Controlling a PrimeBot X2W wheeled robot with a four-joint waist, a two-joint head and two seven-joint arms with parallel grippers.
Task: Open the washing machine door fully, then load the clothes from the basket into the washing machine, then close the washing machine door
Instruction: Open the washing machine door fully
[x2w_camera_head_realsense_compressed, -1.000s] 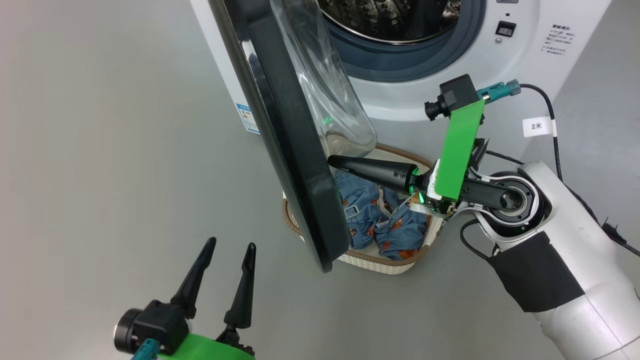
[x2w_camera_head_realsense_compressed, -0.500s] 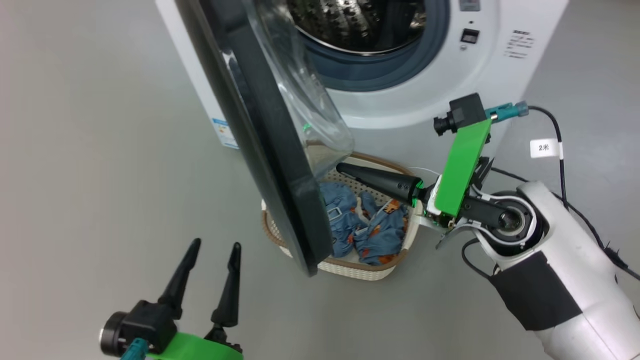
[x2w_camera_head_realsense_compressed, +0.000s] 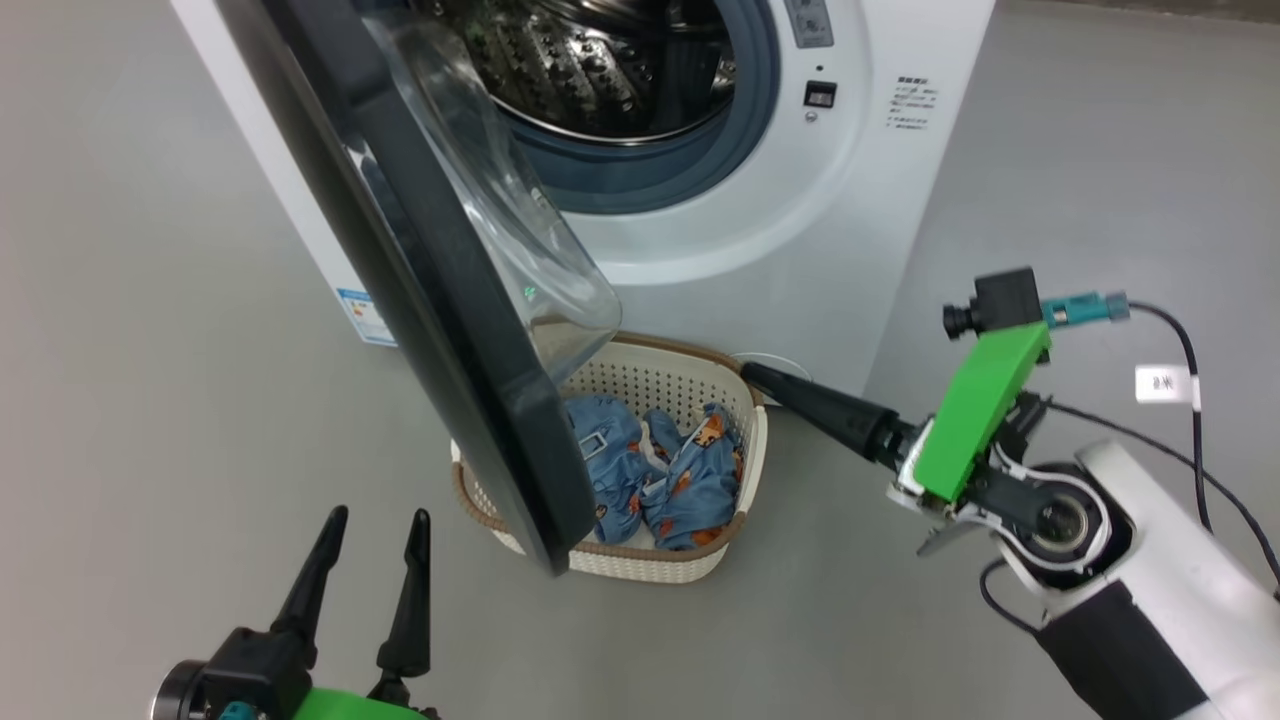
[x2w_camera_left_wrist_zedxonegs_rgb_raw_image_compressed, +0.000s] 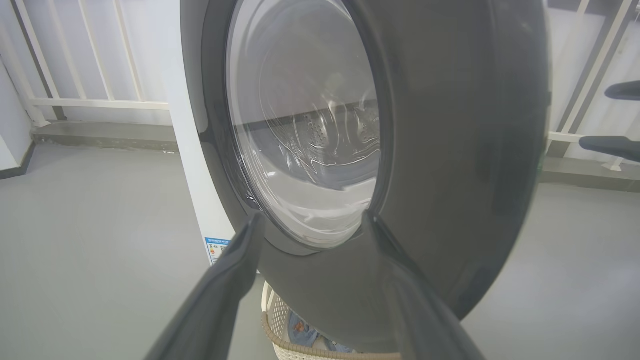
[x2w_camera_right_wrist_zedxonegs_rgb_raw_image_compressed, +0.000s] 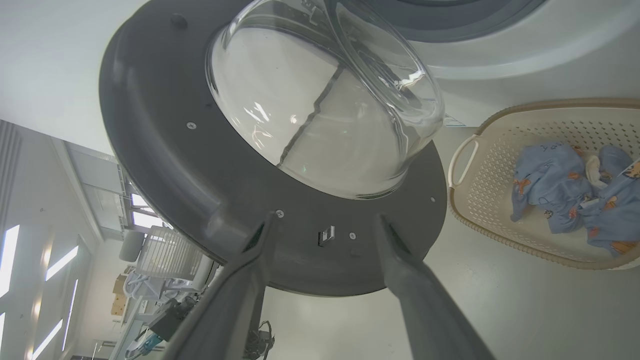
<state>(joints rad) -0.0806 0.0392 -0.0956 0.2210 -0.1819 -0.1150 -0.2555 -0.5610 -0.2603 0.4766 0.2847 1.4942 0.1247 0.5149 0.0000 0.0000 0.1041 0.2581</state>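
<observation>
The washing machine (x2w_camera_head_realsense_compressed: 790, 240) stands at the top with its steel drum (x2w_camera_head_realsense_compressed: 580, 60) exposed. Its black door (x2w_camera_head_realsense_compressed: 440, 300) hangs partly open, edge-on to me, glass bowl (x2w_camera_head_realsense_compressed: 500, 230) facing the drum. Under the door's lower edge sits the cream basket (x2w_camera_head_realsense_compressed: 650, 565) holding the blue clothes (x2w_camera_head_realsense_compressed: 650, 470). My right gripper (x2w_camera_head_realsense_compressed: 755, 375) is open beside the basket's right rim, pointing left, clear of the door. Its wrist view faces the door's (x2w_camera_right_wrist_zedxonegs_rgb_raw_image_compressed: 165, 165) inner side between open fingers, gripper (x2w_camera_right_wrist_zedxonegs_rgb_raw_image_compressed: 325, 220), clothes (x2w_camera_right_wrist_zedxonegs_rgb_raw_image_compressed: 555, 190) to the right. My left gripper (x2w_camera_head_realsense_compressed: 378, 517) is open at lower left, facing the door's (x2w_camera_left_wrist_zedxonegs_rgb_raw_image_compressed: 450, 150) outer side.
Grey floor lies all around, with wide free room to the left. A blue label sticker (x2w_camera_head_realsense_compressed: 362, 315) marks the machine's side. A cable with a white tag (x2w_camera_head_realsense_compressed: 1165, 382) loops off the right wrist. A white railing (x2w_camera_left_wrist_zedxonegs_rgb_raw_image_compressed: 90, 102) runs behind the machine.
My right gripper has opened and drawn back to the right, away from the door's inner edge over the basket. The head camera has shifted. The left gripper stays open.
</observation>
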